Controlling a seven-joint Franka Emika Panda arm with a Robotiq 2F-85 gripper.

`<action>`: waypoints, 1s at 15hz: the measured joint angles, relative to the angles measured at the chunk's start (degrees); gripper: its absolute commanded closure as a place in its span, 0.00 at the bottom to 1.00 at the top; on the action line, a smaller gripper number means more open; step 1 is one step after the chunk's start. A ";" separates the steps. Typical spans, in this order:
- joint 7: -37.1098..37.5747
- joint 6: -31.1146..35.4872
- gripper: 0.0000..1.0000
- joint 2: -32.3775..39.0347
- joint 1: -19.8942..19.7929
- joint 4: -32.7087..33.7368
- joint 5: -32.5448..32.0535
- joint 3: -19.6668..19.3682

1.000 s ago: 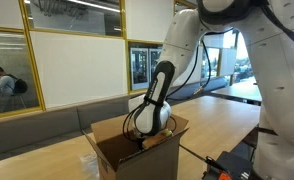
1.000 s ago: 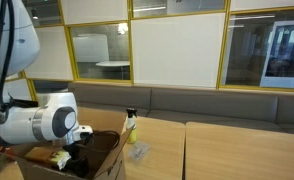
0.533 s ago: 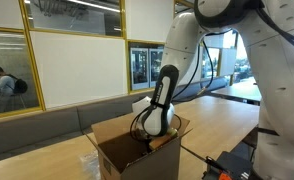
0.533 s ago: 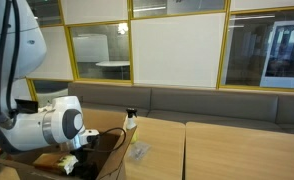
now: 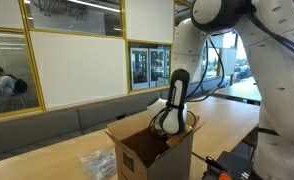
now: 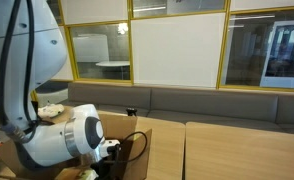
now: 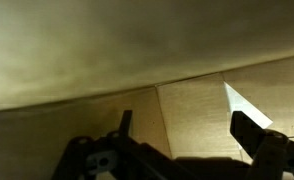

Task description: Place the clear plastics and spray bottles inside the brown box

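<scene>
Gaping apart with nothing between them, the jaws of the black Robotiq gripper (image 7: 187, 124) face bare cardboard inside the open brown cardboard box (image 5: 139, 160). The wrist view shows no contents. Outside, one crinkled heap of clear plastic wrapping (image 5: 97, 163) lies on the wooden table (image 5: 227, 122) just beside the box, not yet packed. One dark-capped spray bottle (image 6: 130, 111), mostly hidden, seems to stand beyond the box. At least these two items look left to place; a brown package is visible inside.
</scene>
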 measured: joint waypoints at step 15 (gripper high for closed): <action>11.67 0.11 0.00 12.07 -12.21 13.24 -15.08 -11.53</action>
